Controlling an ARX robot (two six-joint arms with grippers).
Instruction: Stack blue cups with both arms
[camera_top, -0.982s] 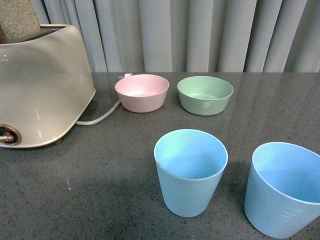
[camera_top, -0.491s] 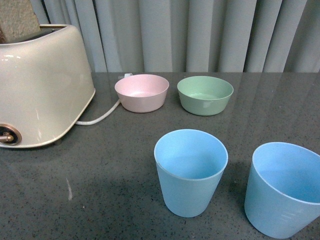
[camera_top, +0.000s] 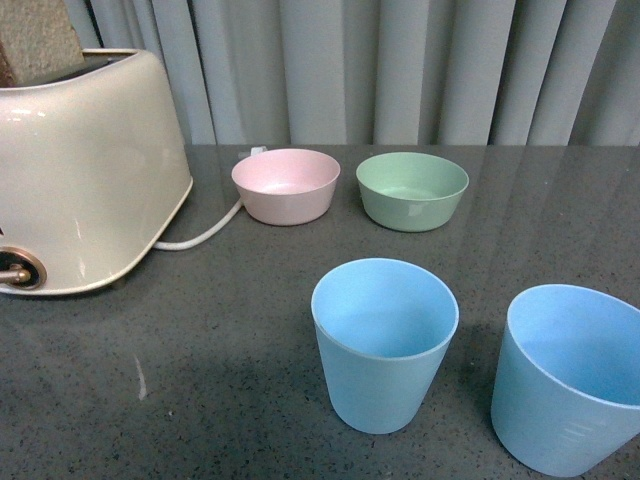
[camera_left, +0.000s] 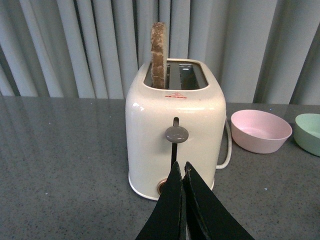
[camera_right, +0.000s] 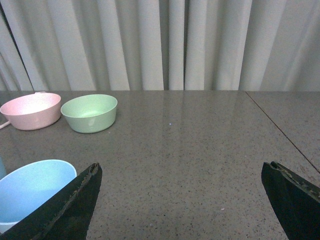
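Two light blue cups stand upright on the dark grey table in the front view: one (camera_top: 383, 340) near the middle, the other (camera_top: 567, 378) at the right edge, a short gap between them. Neither arm appears in the front view. In the left wrist view my left gripper (camera_left: 181, 170) is shut with nothing in it, its tips in front of a cream toaster (camera_left: 175, 132). In the right wrist view my right gripper (camera_right: 180, 172) is wide open over bare table, and one blue cup (camera_right: 31, 192) sits just beside one of its fingers (camera_right: 75, 200).
The cream toaster (camera_top: 80, 170) with a slice of bread (camera_left: 159, 55) stands at the far left, its white cord (camera_top: 200, 235) trailing toward a pink bowl (camera_top: 286, 185). A green bowl (camera_top: 412, 189) sits beside it. Grey curtains hang behind the table. A table seam (camera_right: 280, 130) runs on the right.
The front view has shifted very slightly; the cups, bowls and toaster stay where they were.
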